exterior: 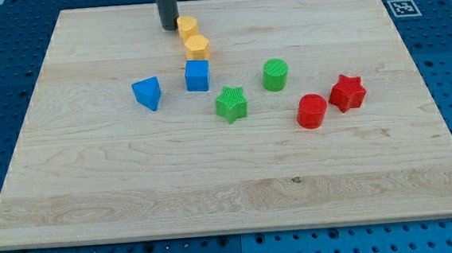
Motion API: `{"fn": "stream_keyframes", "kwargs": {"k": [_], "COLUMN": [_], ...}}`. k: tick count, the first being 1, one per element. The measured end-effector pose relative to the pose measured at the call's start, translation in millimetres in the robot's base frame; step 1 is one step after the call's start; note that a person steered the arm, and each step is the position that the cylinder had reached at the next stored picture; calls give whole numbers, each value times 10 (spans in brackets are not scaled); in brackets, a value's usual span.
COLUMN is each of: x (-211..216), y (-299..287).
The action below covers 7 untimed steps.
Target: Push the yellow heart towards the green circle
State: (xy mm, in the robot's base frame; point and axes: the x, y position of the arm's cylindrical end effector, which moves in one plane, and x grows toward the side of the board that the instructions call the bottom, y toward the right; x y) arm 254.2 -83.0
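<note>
My tip [170, 28] rests on the wooden board [95, 199] near the view's top edge, left of centre; the rod rises straight out of the frame above it. I carry no claw, so nothing is grasped or released: the rod simply stands with its lower end just beside, and possibly touching, the left side of a yellow block [187, 26].

That yellow block is the upper of two; its outline is rounded and I cannot tell its shape for sure. A second yellow block [196, 46], also of uncertain shape, lies just below it and to the view's right, the two touching or nearly so. Which of them is the heart I cannot tell.

Directly below the lower yellow block sits a blue cube [197, 76], very close to it. A blue triangular block [148, 93] lies to the view's left of the cube.

The green circle [275, 74] stands to the view's right of the cube, well apart from both yellow blocks. A green star [231, 104] lies below and left of it. A red cylinder [312, 110] and a red star [346, 92] sit close together farther right.
</note>
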Motion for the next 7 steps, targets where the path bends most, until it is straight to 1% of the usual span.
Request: {"fn": "stream_keyframes", "kwargs": {"k": [1,3,4,5,6,7], "x": [15,332,293,188,173,15], "y": [21,-38,160,486,655,636]}}
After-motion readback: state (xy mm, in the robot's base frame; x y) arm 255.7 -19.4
